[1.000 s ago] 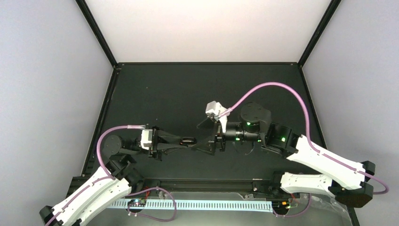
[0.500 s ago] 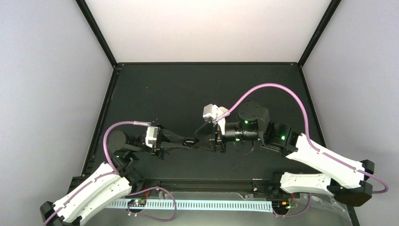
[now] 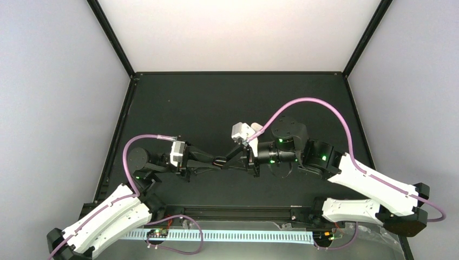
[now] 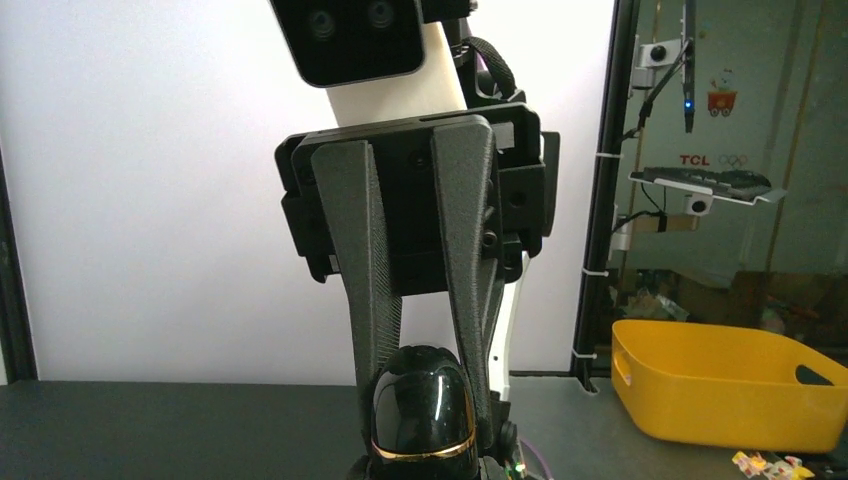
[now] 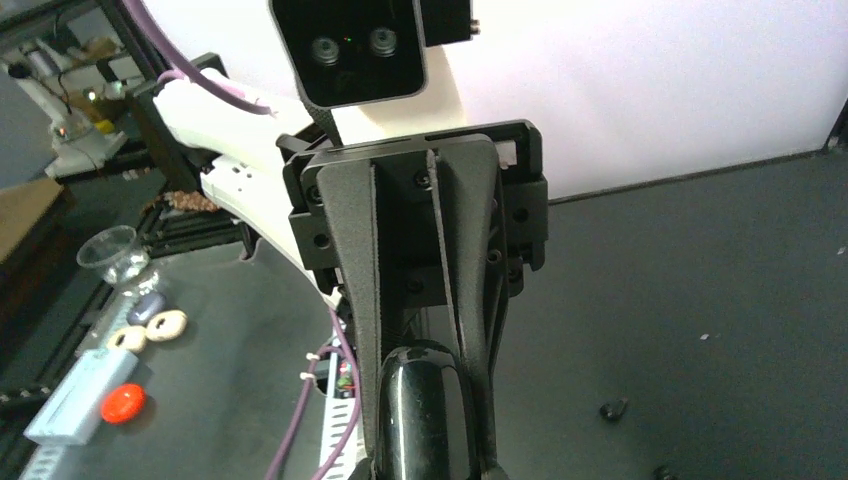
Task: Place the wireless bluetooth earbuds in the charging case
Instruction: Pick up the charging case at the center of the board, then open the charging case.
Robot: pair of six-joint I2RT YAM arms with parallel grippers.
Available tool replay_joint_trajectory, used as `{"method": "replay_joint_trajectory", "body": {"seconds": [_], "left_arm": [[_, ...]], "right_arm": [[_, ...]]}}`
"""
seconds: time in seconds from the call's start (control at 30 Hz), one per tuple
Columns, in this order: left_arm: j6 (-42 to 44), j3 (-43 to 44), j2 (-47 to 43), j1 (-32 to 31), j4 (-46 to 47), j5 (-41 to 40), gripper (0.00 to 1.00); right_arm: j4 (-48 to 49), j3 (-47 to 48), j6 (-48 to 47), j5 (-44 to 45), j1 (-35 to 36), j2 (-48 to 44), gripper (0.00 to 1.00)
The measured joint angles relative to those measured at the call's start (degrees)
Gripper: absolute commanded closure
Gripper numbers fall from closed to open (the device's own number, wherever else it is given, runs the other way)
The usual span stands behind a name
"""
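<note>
The charging case shows as a glossy black oval shell with a gold seam, held above the mat between the two arms. My left gripper comes from the left and is shut on its near end. My right gripper comes from the right. In the left wrist view its fingers press both sides of the case. In the right wrist view the case sits between the left gripper's narrow fingers. Two tiny black earbuds lie on the mat.
The black mat is bounded by a black frame and white walls. A yellow bin stands beyond the table's right side. Off the left side lie small bits, among them a red cap and white ovals. Purple cables loop over both arms.
The right gripper's fingers have come in from wide open onto the case. The left wrist has edged to the right, and the case has stayed about where it was.
</note>
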Motion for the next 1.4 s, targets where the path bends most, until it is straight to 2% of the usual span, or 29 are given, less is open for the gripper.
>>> {"method": "replay_joint_trajectory", "body": {"seconds": [0.1, 0.2, 0.5, 0.63, 0.73, 0.97, 1.07, 1.27, 1.4], "left_arm": [[-0.55, 0.24, 0.37, -0.02, 0.31, -0.04, 0.85], [-0.79, 0.28, 0.48, -0.02, 0.44, -0.09, 0.83], [-1.73, 0.31, 1.25, -0.02, 0.83, -0.48, 0.69], [-2.51, 0.31, 2.29, -0.02, 0.83, -0.90, 0.68], [-3.19, 0.31, 2.64, -0.02, 1.09, -0.94, 0.73], [-3.98, 0.33, 3.17, -0.02, 2.19, -1.09, 0.97], [-4.00, 0.33, 3.41, -0.02, 2.56, -0.81, 0.98], [-3.80, 0.33, 3.41, -0.02, 2.47, -0.81, 0.98], [-2.73, 0.33, 2.93, -0.02, 1.77, -0.98, 0.98]], "right_arm": [[0.07, -0.02, -0.48, 0.31, 0.00, -0.37, 0.94], [0.22, -0.13, -0.61, 0.74, 0.31, -0.57, 0.99], [0.76, -0.87, -1.66, 6.56, 2.80, -1.33, 0.99], [1.14, -1.42, -2.25, 9.03, 3.45, -1.53, 0.99], [1.25, -1.60, -2.58, 10.56, 3.82, -1.64, 0.99], [1.66, -1.84, -2.89, 10.91, 4.13, -2.25, 0.98], [1.64, -1.84, -2.89, 10.86, 4.15, -2.27, 0.92], [1.57, -1.86, -3.21, 11.37, 4.17, -2.27, 0.56], [1.57, -1.86, -2.38, 13.86, 4.17, -2.69, 0.49]]}}
